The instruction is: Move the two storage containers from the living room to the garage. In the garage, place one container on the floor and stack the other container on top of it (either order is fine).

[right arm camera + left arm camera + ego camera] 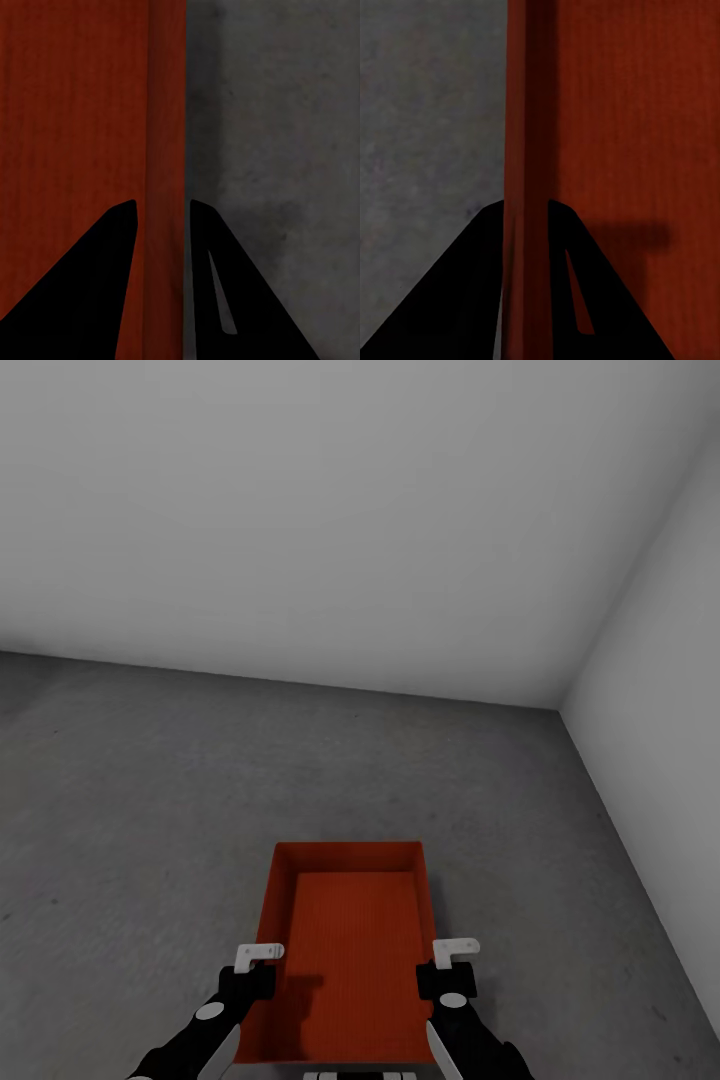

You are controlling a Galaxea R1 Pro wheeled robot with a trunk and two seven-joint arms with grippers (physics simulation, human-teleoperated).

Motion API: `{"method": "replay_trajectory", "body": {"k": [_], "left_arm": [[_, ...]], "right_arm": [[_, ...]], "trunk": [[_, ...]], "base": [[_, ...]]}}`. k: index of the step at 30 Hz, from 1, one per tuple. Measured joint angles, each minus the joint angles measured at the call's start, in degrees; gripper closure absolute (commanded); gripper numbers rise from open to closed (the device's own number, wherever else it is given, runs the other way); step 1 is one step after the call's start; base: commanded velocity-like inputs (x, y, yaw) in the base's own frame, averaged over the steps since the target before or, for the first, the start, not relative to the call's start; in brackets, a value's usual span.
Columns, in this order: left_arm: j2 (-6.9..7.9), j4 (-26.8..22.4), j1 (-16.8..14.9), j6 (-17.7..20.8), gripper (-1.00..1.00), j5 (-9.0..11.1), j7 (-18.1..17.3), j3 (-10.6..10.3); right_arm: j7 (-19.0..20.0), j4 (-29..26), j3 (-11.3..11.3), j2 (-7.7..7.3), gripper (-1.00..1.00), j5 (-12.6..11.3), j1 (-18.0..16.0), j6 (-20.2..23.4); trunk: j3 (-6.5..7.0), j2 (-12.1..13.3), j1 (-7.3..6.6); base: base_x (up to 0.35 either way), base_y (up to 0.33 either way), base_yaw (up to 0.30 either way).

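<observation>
One orange-red storage container point(350, 950) hangs low in front of me between both arms, over the grey concrete floor point(150, 810) of the garage. Its ribbed bottom is bare. My left gripper point(250, 985) is shut on the container's left wall point(526, 112); the left gripper point(525, 206) has one black finger on each side of that wall. My right gripper point(447, 982) is shut on the right wall point(165, 112), and the right gripper point(163, 202) straddles it the same way. I cannot tell whether the container touches the floor.
Plain white walls meet in a corner point(560, 705) ahead and to the right. The right wall point(660, 690) runs close along that side. Open concrete stretches ahead and to the left.
</observation>
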Motion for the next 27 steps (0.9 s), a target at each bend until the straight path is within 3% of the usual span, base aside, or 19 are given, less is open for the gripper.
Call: {"method": "replay_trajectory", "body": {"k": [15, 27], "left_arm": [[0.00, 0.03, 0.00, 0.00, 1.00, -0.02, 0.00, -0.02], [0.00, 0.06, 0.00, 0.00, 1.00, 0.01, -0.01, -0.02]], "right_arm": [[0.00, 0.05, 0.02, -0.01, 1.00, -0.05, 0.00, 0.00], [0.04, 0.06, -0.01, -0.01, 1.00, 0.00, 0.00, 0.01]], "trunk": [[-0.04, 0.00, 0.00], [-0.98, 0.00, 0.00]], "base": [[0.000, 0.000, 0.000], [0.000, 0.000, 0.000]]}}
